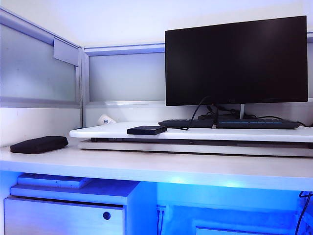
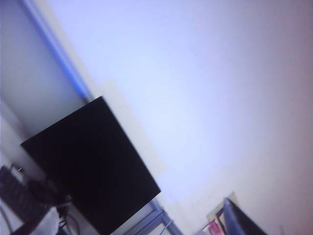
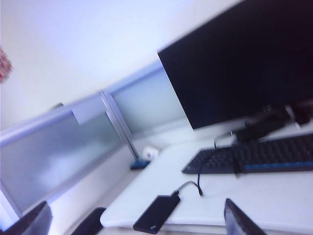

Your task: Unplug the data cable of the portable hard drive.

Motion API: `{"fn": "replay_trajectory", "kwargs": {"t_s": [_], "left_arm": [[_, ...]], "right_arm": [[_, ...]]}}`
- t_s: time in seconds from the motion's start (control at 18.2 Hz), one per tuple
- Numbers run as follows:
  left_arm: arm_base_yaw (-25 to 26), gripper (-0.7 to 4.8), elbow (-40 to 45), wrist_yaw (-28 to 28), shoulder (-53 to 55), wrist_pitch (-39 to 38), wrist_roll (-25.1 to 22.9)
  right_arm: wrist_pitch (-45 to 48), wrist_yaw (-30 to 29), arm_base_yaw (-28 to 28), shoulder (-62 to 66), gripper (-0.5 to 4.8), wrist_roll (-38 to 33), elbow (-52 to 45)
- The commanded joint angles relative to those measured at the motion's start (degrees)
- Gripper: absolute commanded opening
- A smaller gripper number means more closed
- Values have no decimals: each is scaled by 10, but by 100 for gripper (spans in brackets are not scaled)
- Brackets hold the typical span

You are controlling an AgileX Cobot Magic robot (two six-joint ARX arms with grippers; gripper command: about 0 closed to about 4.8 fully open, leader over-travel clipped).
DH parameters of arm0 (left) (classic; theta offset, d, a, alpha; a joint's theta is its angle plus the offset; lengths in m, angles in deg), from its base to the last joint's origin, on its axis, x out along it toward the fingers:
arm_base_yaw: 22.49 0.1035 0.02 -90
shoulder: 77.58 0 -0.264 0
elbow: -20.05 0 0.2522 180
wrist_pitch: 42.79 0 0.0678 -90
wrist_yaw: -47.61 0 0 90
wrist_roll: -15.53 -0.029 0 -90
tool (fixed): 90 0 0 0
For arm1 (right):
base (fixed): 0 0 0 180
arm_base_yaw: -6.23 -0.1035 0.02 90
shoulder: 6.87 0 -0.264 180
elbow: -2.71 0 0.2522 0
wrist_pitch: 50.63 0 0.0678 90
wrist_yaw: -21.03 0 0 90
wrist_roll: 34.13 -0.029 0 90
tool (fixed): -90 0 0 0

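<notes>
The portable hard drive (image 1: 146, 130) is a thin, flat black box with a smooth matte top, lying at the front edge of a white raised board (image 1: 98, 132) that sits on the pale surface (image 1: 146, 169), toward the board's left end. In the right wrist view the hard drive (image 3: 157, 213) shows rounded corners and a slim profile. The data cable (image 3: 190, 186), a thin black cord, leaves the end of the box facing the keyboard, bends on the board and rises over the keyboard toward the cables below the monitor.

The keyboard (image 1: 230, 124) is long, low and black, set along the back of the board under a wide monitor (image 1: 236, 60) with a glossy dark screen. Thicker black cables hang below the monitor. A soft black padded cushion (image 1: 39, 144), oblong and rounded, rests at the left edge of the surface. Frosted panels in grey metal frames wall the back and left.

The right pincer (image 3: 132, 223) hangs above the front of the board, its two dark fingers spread wide with nothing between them. Of the left pincer (image 2: 239, 220) both dark fingers show, aimed up at the wall, holding nothing; it stands wide open.
</notes>
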Motion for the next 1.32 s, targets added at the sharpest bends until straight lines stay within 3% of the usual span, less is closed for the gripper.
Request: {"fn": "replay_trajectory", "kwargs": {"t_s": [0.05,0.22,0.38,0.49,0.71,0.88,1.1,1.32], "left_arm": [[0,479,-25,-38,53,0,-1],[-1,479,-87,-94,155,60,-31],[-2,479,-163,-149,263,64,-99],[-38,479,-198,-157,370,83,-136],[-129,479,-198,-133,562,189,-136],[-165,479,-198,-123,687,268,-119],[-181,479,-223,-116,824,338,-80],[-189,479,-292,-124,902,337,-75]], "right_arm": [[42,-15,0,64,460,1,33],[68,-33,0,137,460,3,76],[70,-49,0,194,460,14,113],[92,-51,0,235,462,32,128],[120,-57,0,276,463,32,128],[125,-63,0,300,463,47,128],[169,-64,0,349,463,50,128],[218,-61,-22,409,463,50,129]]}}
